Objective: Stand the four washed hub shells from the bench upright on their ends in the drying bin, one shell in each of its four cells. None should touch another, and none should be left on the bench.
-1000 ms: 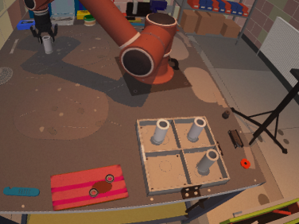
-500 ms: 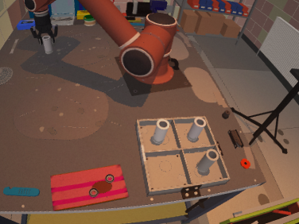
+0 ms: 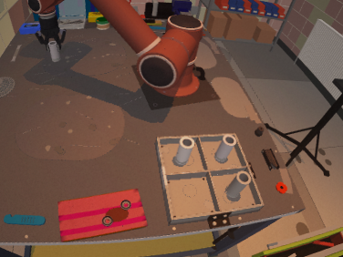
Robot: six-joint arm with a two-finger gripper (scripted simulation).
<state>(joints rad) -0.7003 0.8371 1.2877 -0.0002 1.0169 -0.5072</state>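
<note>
My gripper (image 3: 53, 44) is at the far left corner of the bench, down around the top of a grey hub shell (image 3: 54, 51) that stands upright on the bench. The fingers are closed on the shell. The drying bin (image 3: 207, 177) sits at the near right of the bench, with four cells. One shell (image 3: 184, 151) stands in the far left cell. Another (image 3: 225, 148) stands in the far right cell. A third (image 3: 238, 185) stands in the near right cell. The near left cell (image 3: 187, 191) holds nothing. The shells in the bin stand apart from one another.
Behind the bench are boxes and shelves with blue bins (image 3: 246, 5). The arm's base (image 3: 182, 50) stands mid-bench. A red mat (image 3: 102, 214) lies at the near left, a teal tool (image 3: 24, 219) beside it. A black tripod (image 3: 314, 136) stands off the right edge.
</note>
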